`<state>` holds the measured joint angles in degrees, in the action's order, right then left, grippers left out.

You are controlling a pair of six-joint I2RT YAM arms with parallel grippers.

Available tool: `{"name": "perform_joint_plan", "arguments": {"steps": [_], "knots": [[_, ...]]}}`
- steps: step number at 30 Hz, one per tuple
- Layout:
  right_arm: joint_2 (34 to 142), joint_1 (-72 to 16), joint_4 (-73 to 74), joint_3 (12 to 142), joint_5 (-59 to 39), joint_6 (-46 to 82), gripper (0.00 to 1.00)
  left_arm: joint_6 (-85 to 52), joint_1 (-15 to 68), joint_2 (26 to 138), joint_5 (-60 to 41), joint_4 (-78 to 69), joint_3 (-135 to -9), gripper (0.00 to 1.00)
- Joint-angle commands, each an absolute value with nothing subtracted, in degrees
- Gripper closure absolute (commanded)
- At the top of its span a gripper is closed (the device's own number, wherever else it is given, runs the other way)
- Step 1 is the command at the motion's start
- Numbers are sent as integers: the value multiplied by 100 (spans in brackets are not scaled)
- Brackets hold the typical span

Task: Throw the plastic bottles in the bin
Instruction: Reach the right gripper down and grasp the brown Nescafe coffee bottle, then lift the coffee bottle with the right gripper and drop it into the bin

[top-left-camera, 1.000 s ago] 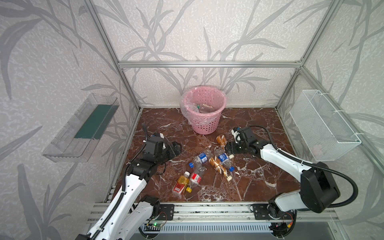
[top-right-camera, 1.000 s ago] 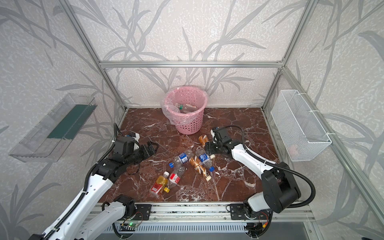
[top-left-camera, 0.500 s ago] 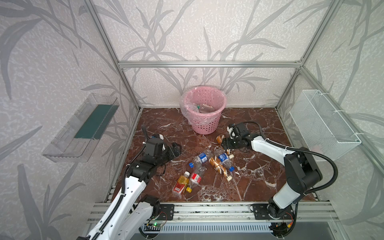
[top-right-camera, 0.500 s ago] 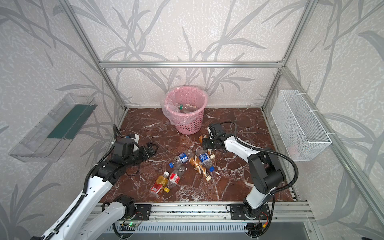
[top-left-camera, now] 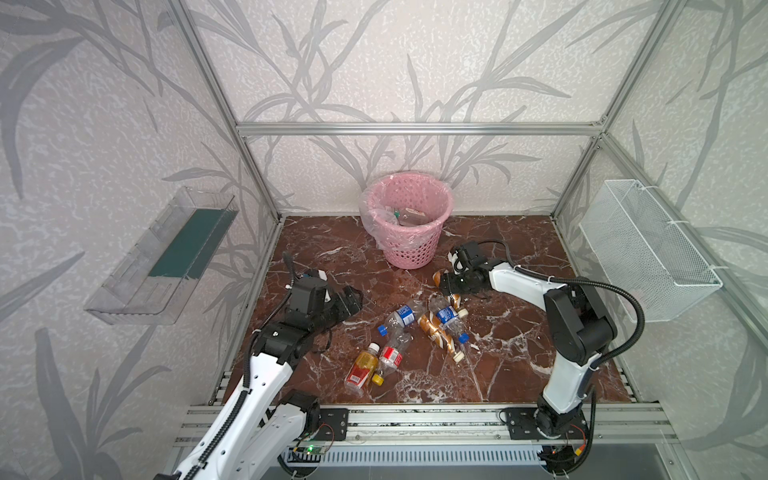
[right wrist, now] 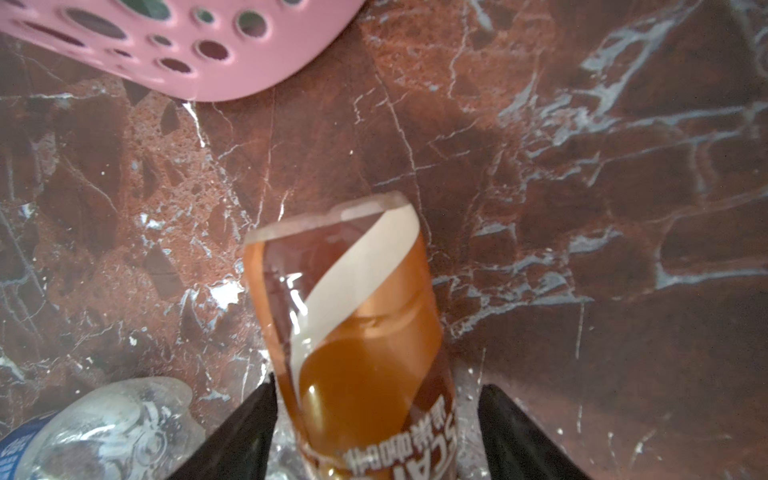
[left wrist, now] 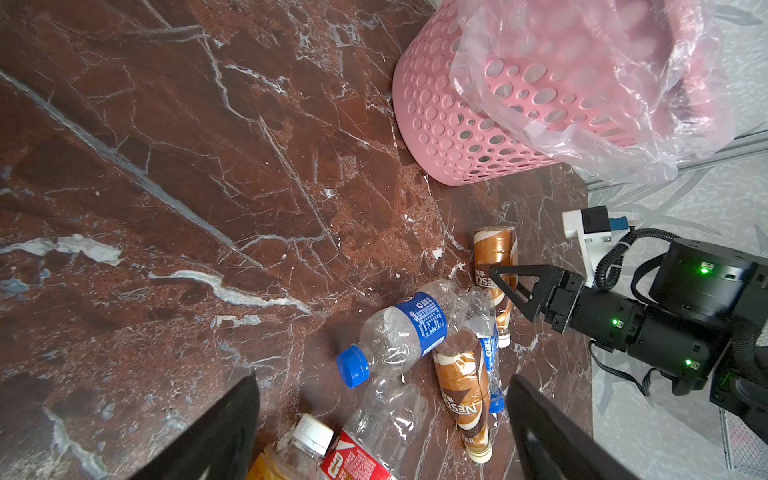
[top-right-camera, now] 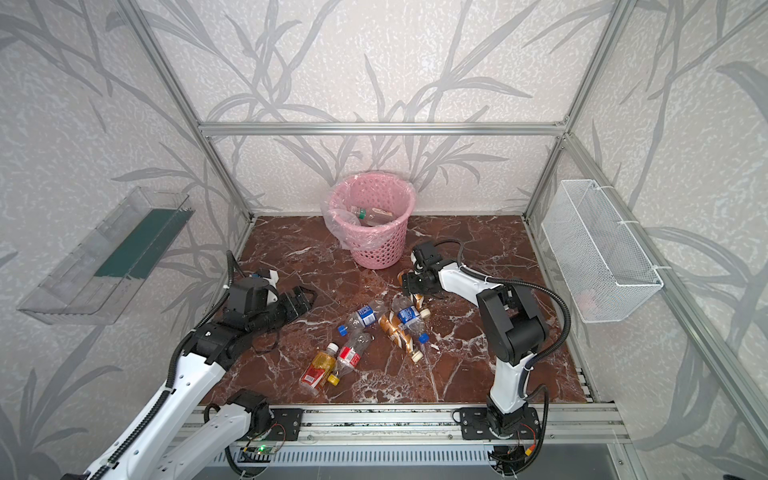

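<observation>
Inventory of my cell

1. My right gripper [top-left-camera: 444,286] [right wrist: 378,386]: low over the marble floor [top-left-camera: 519,332], near the foot of the bin. Jaws partly open, astride the orange-brown bottle [right wrist: 353,332] [top-left-camera: 439,275], which lies on its side. In the right wrist view one finger [right wrist: 249,419] seems to rest against the wrapper, though I cannot be sure, and a gap shows at the other. Not clamped.

2. My left gripper [top-left-camera: 353,297] [top-right-camera: 305,297]: jaws spread wide, nothing between them. It hovers at the left of the floor, apart from the bottles.

3. The bin [top-left-camera: 409,249] [top-right-camera: 376,249]: pink, perforated, clear bag liner. It stands upright at the middle of the back wall, with a few bottles [top-left-camera: 405,214] inside.

4. Loose on the floor, all lying down, in both top views:
- two clear blue-label bottles [top-left-camera: 401,318] [top-left-camera: 446,316]
- a second orange-brown bottle [top-left-camera: 436,332] touching them
- a clear red-label bottle [top-left-camera: 388,355]
- a yellow-filled bottle [top-left-camera: 361,368] just beside it
</observation>
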<state>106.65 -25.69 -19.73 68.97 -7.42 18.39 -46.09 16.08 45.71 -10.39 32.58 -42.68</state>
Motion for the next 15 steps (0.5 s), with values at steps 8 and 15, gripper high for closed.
{"name": "perform_joint_plan", "arguments": {"steps": [8, 15], "knots": [[10590, -2227, -2115, 6770, -615, 2072, 35, -4618, 1584, 4478, -950, 3307, -4213, 8], [10130, -1994, -2318, 6341, -468, 2124, 45, -4622, 1591, 4482, -949, 3287, -4193, 8]]}}
